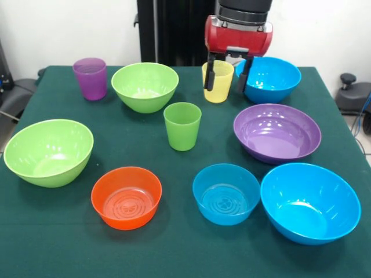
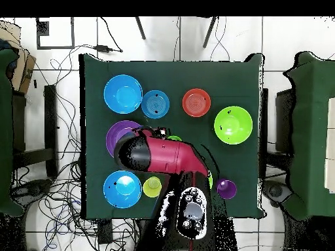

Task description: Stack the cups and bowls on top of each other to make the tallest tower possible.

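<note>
All cups and bowls stand apart on the green table; no tower stands. My gripper is open and hangs well above the table at the far side, its left finger in front of the yellow cup and its right finger before a blue bowl. It does not touch the cup. The green cup is mid-table and the purple cup far left. Lime bowls sit at the far middle and left. The purple bowl, orange bowl, small blue bowl and large blue bowl sit nearer the camera.
In the overhead view the red arm covers the table's middle and hides the gripper. The yellow cup and blue bowl show beside it. Chairs and cables surround the table.
</note>
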